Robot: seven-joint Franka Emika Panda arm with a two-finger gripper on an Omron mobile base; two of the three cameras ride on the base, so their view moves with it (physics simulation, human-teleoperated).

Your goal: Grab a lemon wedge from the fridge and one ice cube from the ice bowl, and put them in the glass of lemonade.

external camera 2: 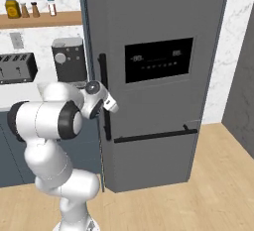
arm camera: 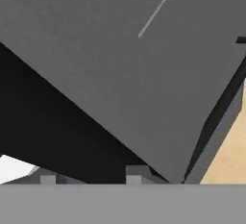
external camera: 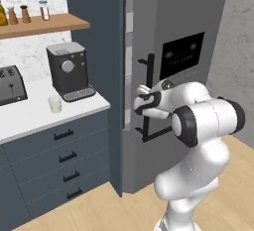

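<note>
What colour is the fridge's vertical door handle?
Black. The long vertical bar handle stands out against the grey fridge door, clearest in the right base view.

light: even, soft, no glare | shadows: faint | blur: slight softness | edge distortion: nil

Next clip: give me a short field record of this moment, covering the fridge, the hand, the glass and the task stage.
fridge: tall grey refrigerator with black display panel; its door stands ajar in the left base view
handle: long black vertical bar handle
hand: two-finger hand at the vertical bar handle, at the door's edge; whether it grips the bar cannot be told
glass: small clear tumbler of pale yellowish lemonade on the white counter, in front of the black coffee machine
task stage: fridge being opened; nothing fetched yet
</note>
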